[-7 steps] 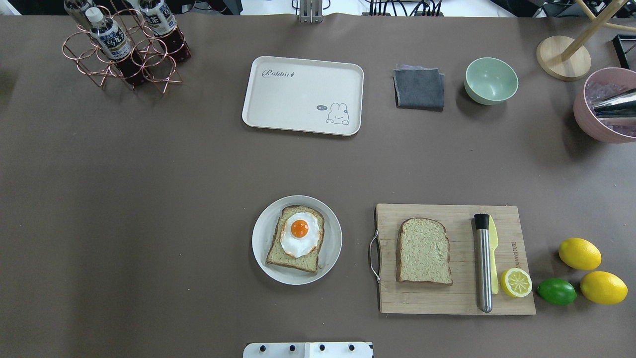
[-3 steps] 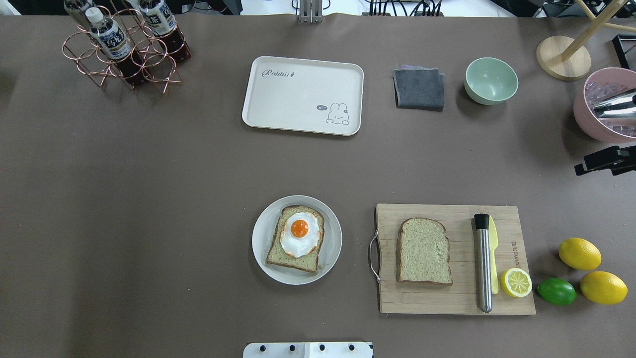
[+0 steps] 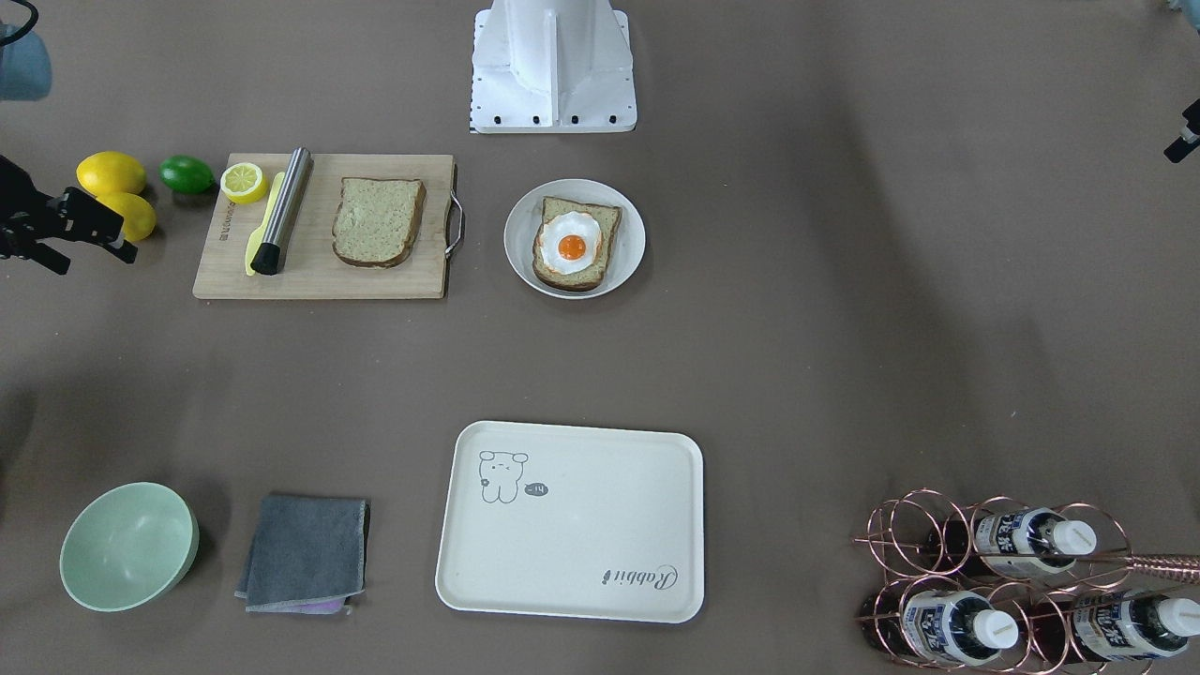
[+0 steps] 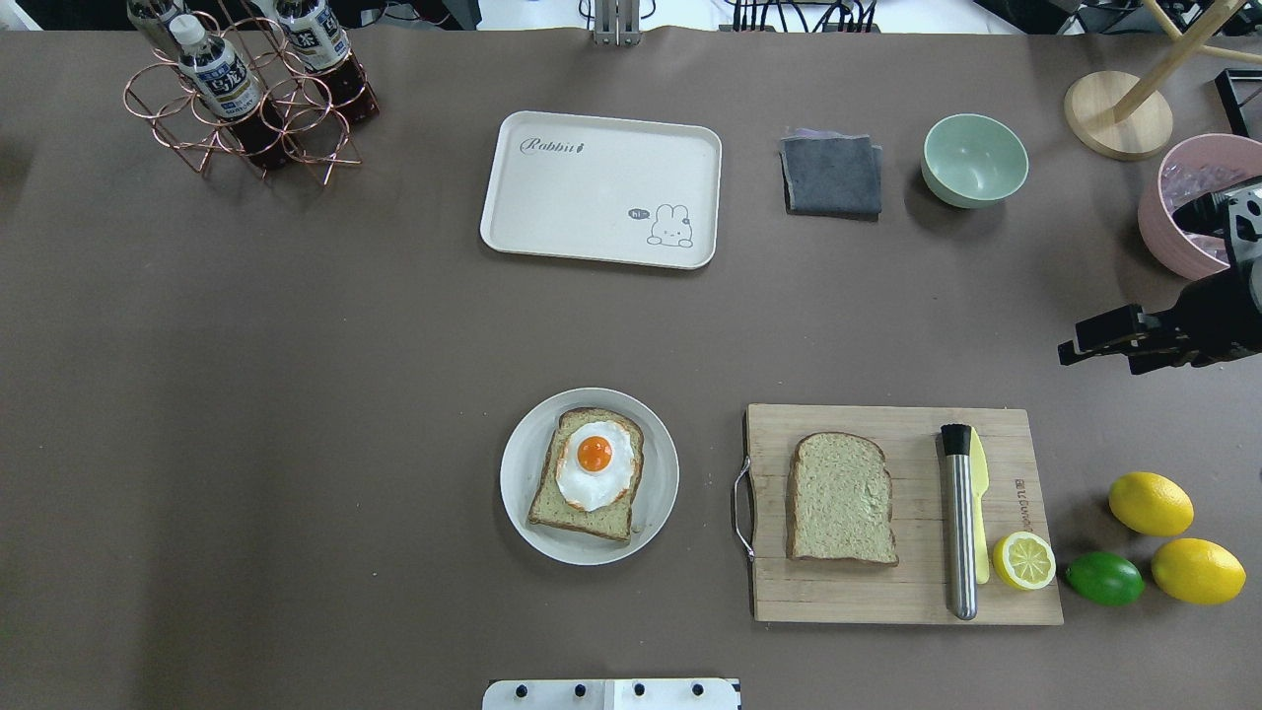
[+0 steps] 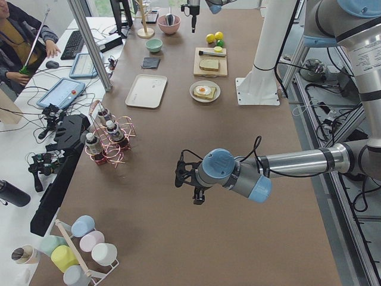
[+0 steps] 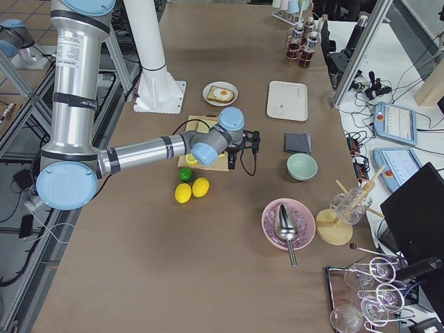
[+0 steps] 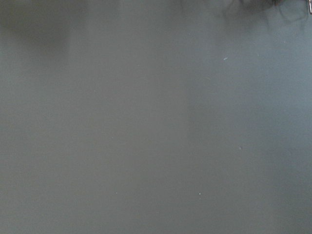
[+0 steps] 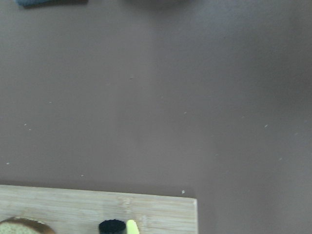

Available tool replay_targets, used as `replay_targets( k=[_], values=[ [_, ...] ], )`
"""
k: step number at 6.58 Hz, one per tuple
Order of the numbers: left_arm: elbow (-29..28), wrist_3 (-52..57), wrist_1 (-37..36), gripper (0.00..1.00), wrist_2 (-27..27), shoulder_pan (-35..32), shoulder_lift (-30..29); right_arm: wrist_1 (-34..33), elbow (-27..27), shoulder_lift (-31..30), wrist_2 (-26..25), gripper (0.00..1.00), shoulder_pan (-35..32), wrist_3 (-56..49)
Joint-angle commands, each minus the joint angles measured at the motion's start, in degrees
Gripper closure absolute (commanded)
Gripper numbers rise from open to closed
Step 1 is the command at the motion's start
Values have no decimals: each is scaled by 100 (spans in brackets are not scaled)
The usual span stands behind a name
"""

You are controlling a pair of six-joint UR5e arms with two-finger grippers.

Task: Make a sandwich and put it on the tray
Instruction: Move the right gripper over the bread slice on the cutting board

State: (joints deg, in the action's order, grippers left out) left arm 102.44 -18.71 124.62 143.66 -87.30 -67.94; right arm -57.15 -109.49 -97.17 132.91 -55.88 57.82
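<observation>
One bread slice topped with the fried egg lies on the round plate, also in the front view. The second bread slice lies on the wooden cutting board, also in the front view. The cream tray stands empty at the far middle. My right gripper is open and empty, hovering beyond the board's far right corner. My left gripper hovers over bare table far to the left; it is open and empty.
On the board lie a steel muddler, a yellow knife and a half lemon. Lemons and a lime sit to its right. A grey cloth, green bowl, pink bowl and bottle rack line the far side.
My right gripper has come in from the right edge of the overhead view and moved left toward the cutting board. Bread, egg, plate and tray have not moved.
</observation>
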Motion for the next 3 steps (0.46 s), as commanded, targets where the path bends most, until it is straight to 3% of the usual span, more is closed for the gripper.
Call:
replay_targets(
  k=[1,2,3],
  values=[
    [-22,-10,1,3,-137,239,-9,11,-527,92,-666,1,882,1288],
    [-31,16,1,4,-145,301,-18,11,-616,232,-792,1,1173,1806],
    [-31,-10,-8,7,-137,450,-79,2,-713,373,-1254,2,1654,2325]
  ],
)
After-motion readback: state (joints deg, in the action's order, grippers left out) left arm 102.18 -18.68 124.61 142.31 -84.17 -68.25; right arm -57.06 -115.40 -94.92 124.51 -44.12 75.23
